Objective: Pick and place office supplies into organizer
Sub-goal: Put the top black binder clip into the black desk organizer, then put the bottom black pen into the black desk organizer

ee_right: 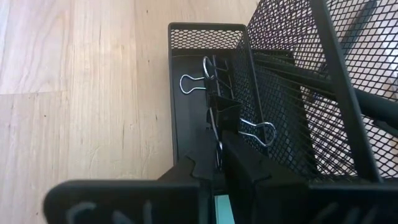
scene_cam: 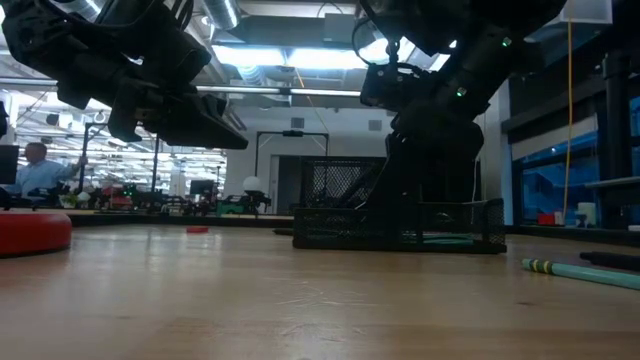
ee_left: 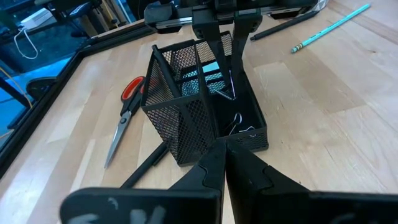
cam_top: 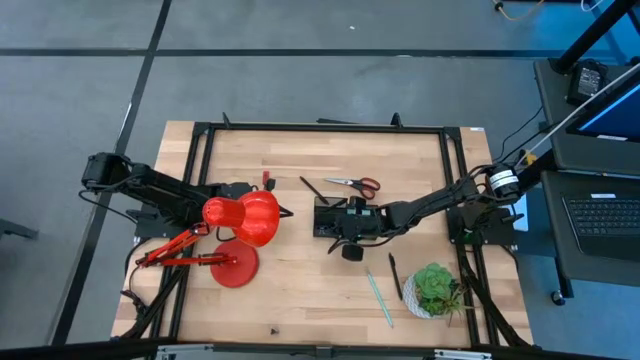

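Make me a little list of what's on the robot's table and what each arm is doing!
organizer: black mesh organizer mid-table, binder clips in its low compartment
right gripper: right gripper over the organizer, jaws shut on a clip's wire handle
left gripper: left gripper shut, holding nothing, waiting at the table's left
scissors: red-handled scissors lying beside the organizer
pens: teal pen and black pen on the wood near the plant
lamp: red lamp at left

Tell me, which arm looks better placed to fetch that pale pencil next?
The right one, probably. Its end effector hangs over the black mesh organizer, and the pale pencil lies on its side of the table near the plant. The left end effector waits beyond the red lamp.
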Robot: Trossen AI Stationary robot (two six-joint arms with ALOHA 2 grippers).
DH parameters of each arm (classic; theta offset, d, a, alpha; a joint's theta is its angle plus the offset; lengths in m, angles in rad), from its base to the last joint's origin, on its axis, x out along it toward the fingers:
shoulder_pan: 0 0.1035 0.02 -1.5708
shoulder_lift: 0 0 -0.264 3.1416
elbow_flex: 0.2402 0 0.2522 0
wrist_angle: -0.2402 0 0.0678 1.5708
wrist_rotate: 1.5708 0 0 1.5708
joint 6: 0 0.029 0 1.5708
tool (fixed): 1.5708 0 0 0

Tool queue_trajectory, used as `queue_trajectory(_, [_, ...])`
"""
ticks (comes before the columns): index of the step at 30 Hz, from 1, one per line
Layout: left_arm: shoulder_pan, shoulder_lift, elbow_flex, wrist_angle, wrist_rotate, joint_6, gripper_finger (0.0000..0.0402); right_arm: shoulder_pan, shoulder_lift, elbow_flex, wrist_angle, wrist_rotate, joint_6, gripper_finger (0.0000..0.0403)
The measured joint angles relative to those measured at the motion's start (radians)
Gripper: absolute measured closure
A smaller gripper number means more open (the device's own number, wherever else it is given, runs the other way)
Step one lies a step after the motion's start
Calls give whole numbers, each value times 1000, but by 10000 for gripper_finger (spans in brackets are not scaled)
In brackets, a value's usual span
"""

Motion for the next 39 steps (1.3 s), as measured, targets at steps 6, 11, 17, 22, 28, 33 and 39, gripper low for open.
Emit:
queue_trajectory(6, [0, 0, 0, 0, 0, 0, 396, 0, 0, 0, 0, 0, -3, 367])
queue_trajectory(11, [0, 0, 0, 0, 0, 0, 396, 0, 0, 0, -1, 0, 1, 340])
queue_trajectory(17, [0, 0, 0, 0, 0, 0, 396, 0, 0, 0, 0, 0, 6, 319])
queue_trajectory(22, [0, 0, 0, 0, 0, 0, 396, 0, 0, 30, -70, -4, 58, 321])
queue_trajectory(28, [0, 0, 0, 0, 0, 0, 396, 2, 0, 156, -322, -4, 164, 322])
queue_trajectory(33, [0, 0, 0, 0, 0, 0, 396, 14, 0, 259, -580, -11, 364, 322])
queue_trajectory(39, [0, 0, 0, -22, 0, 0, 396, 59, 0, 341, -864, -187, 672, 322])
